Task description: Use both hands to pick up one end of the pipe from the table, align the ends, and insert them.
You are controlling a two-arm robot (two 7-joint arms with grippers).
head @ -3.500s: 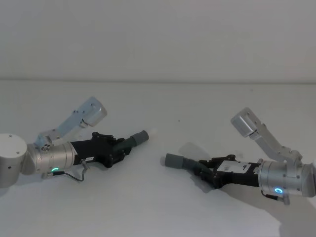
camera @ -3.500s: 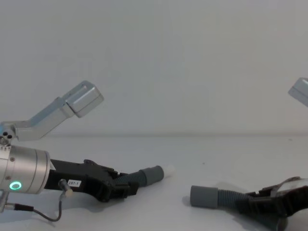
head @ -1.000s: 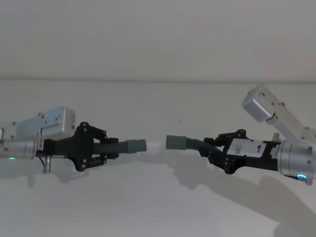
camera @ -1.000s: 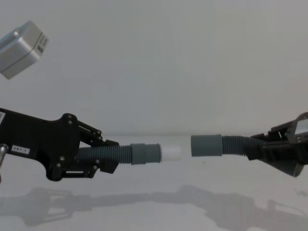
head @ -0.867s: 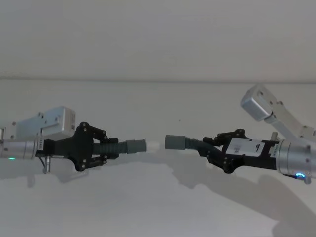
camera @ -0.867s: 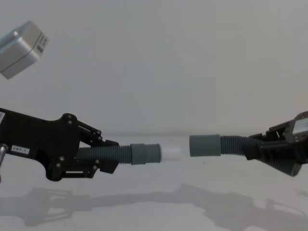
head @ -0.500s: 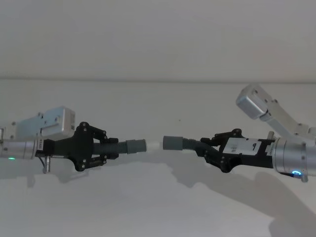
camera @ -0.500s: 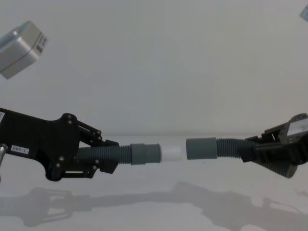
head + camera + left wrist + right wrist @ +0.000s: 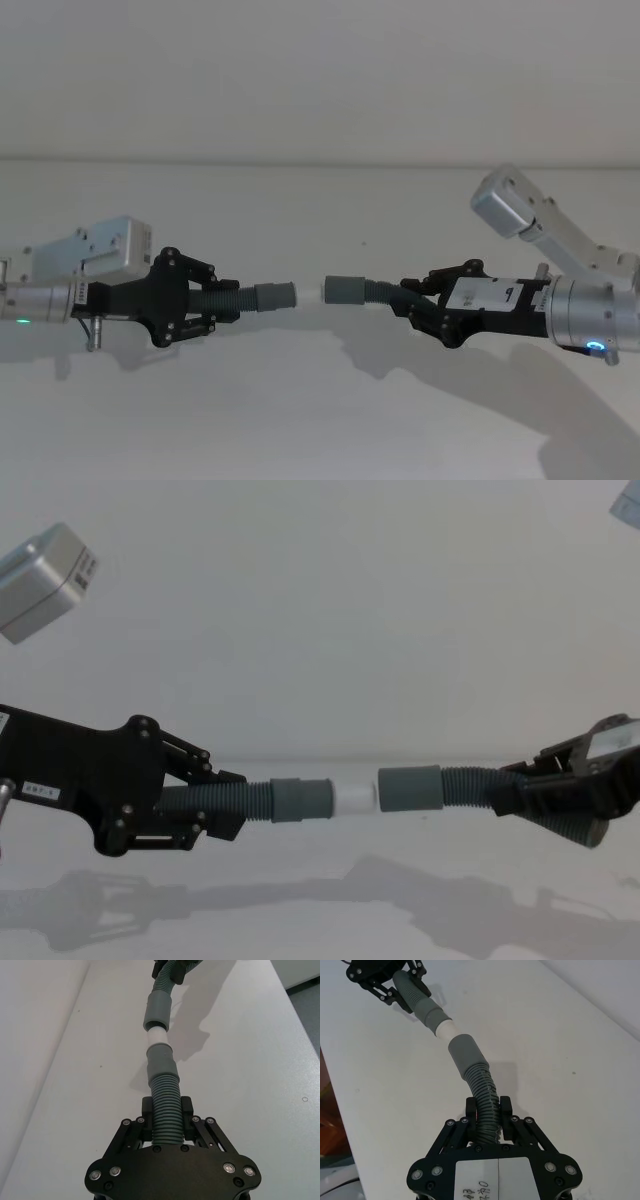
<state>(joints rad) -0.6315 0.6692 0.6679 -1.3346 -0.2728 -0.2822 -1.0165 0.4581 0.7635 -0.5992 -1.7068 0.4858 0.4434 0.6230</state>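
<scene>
Since half a second ago, the right gripper (image 9: pixel 418 300) has been carried further toward the left one, so the gap between the two collars has been narrowed slightly; the left gripper (image 9: pixel 212 305) has been kept where it was.

In the head view, both pieces are held above the white matte table (image 9: pixel 320 420), midway between its left and right edges. The left arm is stretched out level, and the short ribbed hose (image 9: pixel 240 298) is clamped between its black fingers, with a smooth grey collar (image 9: pixel 276 295) and a white tip (image 9: pixel 310 293) pointing right. The right arm is angled in from the right edge, a blue ring light at its wrist, and it is closed on the curved hose (image 9: pixel 385 291), whose collar (image 9: pixel 344 290) meets the white tip.

In the chest view, the two pieces are seen lined up in a nearly straight horizontal run, collar mouth against tip, and shadows are cast on the table below.

In the left wrist view, the ribbed hose is seen gripped between the angular black fingers (image 9: pixel 146 1110), and the white tip is seen reaching the opposite collar.

In the right wrist view, the corrugated dark grey hose is pinched likewise, bent slightly toward the other piece.
</scene>
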